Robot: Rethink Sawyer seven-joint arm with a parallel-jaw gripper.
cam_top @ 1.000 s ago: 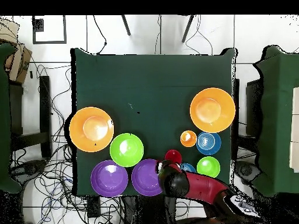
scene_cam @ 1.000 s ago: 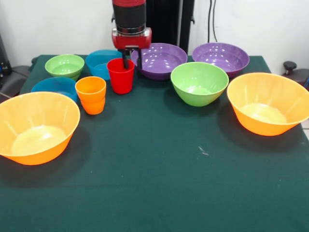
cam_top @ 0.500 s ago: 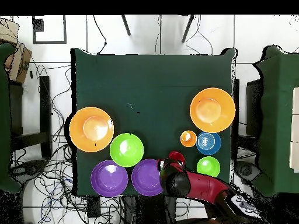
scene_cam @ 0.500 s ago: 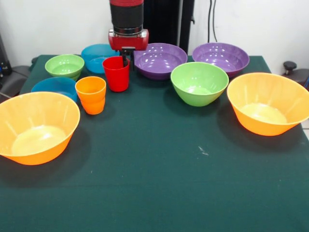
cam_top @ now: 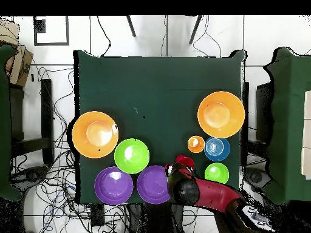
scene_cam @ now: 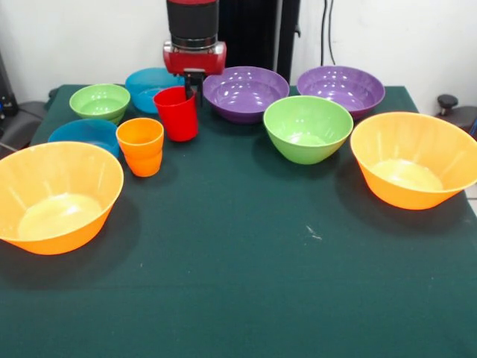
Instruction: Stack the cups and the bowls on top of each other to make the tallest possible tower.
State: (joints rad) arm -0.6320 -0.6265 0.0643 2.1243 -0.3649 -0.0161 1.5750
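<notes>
My gripper (scene_cam: pixel 192 86) hangs at the back of the table, shut on the rim of the red cup (scene_cam: pixel 177 115), which tilts slightly. In the overhead view the red cup (cam_top: pixel 184 161) peeks out beside the arm (cam_top: pixel 185 189). The orange cup (scene_cam: pixel 141 145) stands upright in front and to the left. All bowls stand apart: two large orange bowls (scene_cam: pixel 56 195) (scene_cam: pixel 414 158), two purple bowls (scene_cam: pixel 244 92) (scene_cam: pixel 340 89), a medium green bowl (scene_cam: pixel 307 128), a small green bowl (scene_cam: pixel 100 101), and two blue bowls (scene_cam: pixel 86 133) (scene_cam: pixel 149 83). No stack stands.
The green table cloth (scene_cam: pixel 246 283) spreads in front of the bowls. A small white speck (scene_cam: pixel 313 234) lies on it. Cables and chairs (cam_top: pixel 36 145) surround the table in the overhead view.
My gripper has moved left in the front view with the red cup in it, away from the purple bowl. The cup now tilts. The blue bowl behind it has also moved, back and to the left. Nothing else has moved.
</notes>
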